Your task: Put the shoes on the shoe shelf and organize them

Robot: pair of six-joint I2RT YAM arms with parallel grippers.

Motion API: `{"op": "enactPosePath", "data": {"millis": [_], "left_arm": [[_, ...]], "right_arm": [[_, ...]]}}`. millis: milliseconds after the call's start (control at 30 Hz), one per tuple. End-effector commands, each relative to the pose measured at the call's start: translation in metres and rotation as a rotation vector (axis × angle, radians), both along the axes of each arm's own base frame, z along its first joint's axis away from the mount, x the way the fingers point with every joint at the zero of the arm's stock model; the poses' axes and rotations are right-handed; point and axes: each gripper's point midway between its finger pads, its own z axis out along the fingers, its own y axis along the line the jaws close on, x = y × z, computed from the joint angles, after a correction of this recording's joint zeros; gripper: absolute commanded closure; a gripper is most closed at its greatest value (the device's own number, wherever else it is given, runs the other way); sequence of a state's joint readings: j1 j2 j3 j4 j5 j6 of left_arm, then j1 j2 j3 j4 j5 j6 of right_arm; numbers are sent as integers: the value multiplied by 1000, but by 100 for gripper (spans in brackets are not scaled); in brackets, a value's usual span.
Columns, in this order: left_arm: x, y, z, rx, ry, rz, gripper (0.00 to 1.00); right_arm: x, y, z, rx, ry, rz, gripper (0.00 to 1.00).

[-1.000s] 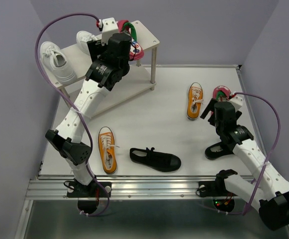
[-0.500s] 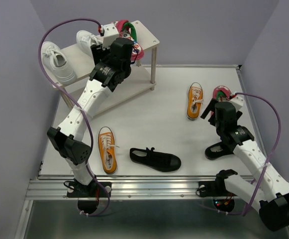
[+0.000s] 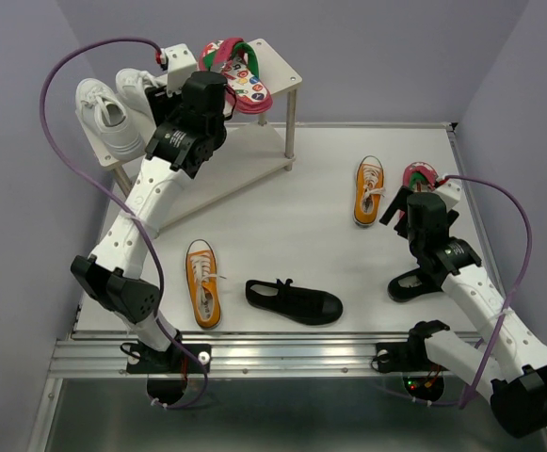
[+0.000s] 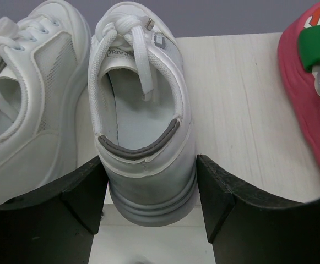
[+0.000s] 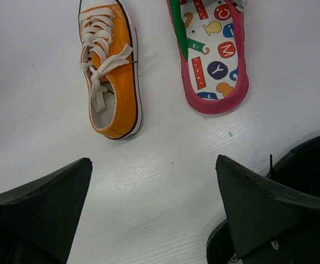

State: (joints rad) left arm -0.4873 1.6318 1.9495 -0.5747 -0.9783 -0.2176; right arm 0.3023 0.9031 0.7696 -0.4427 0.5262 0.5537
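On the shoe shelf [image 3: 282, 73] stand two white sneakers [image 3: 104, 113] side by side and a red flip-flop [image 3: 240, 71]. My left gripper [image 4: 151, 192] is shut on the heel of the right-hand white sneaker [image 4: 140, 110], both fingers against its sides. In the top view that sneaker [image 3: 134, 87] sits just ahead of the left gripper [image 3: 158, 94]. My right gripper [image 5: 154, 203] hangs open over bare table, in front of an orange sneaker [image 5: 111, 71] and a second red flip-flop [image 5: 215, 55]. A black strap shoe [image 5: 308, 165] lies beside its right finger.
Another orange sneaker [image 3: 202, 282] and a black strap shoe [image 3: 294, 301] lie near the table's front edge. The shelf's lower board [image 3: 245, 165] holds nothing. Purple walls close in the white table [image 3: 311, 235] on three sides.
My left arm swung left along the top shelf and its jaws narrowed onto the white sneaker's heel; that sneaker shifted left toward its twin. The right arm stayed still.
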Motion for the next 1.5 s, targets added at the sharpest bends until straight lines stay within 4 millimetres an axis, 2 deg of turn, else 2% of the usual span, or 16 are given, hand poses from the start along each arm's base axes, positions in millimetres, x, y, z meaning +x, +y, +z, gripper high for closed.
{"op": "enactPosePath", "data": {"millis": [0,100,200,333,467,700,800,933,1100,1267,1300,1333,1367,1400,1467], "left_arm": [[-26,34,37,-17,-104,93,50],[-24,35,35,-19,-97,73,48],[-19,31,31,-15,-81,45,39],[-13,20,27,-22,-61,-21,15],[-12,12,33,-36,-68,-77,7],[-18,3,58,-77,-107,-165,4],[-27,-2,79,-100,-152,-204,4],[-48,5,122,-134,-267,-224,4],[-61,9,149,-144,-331,-248,4],[-40,-17,147,-148,-318,-320,4],[-28,-26,140,-140,-296,-329,4],[-25,-30,145,-144,-310,-345,4],[-14,-39,139,-136,-292,-359,4],[-16,-40,146,-144,-311,-373,4],[0,-53,142,-134,-307,-395,4]], "right_arm": [[1,0,12,2,-32,3,0],[2,0,12,3,-34,3,0],[1,0,12,5,-36,3,0],[1,0,13,7,-38,5,0],[1,0,14,5,-40,6,0],[3,1,21,10,-56,9,0],[3,1,22,9,-54,10,0],[2,1,22,8,-54,9,0],[1,0,22,10,-59,7,0],[2,3,22,19,-56,13,0],[2,3,24,24,-60,13,0],[2,3,25,25,-62,11,0],[2,2,28,27,-71,10,0],[1,2,30,28,-74,10,0],[0,0,33,23,-78,1,0]]}}
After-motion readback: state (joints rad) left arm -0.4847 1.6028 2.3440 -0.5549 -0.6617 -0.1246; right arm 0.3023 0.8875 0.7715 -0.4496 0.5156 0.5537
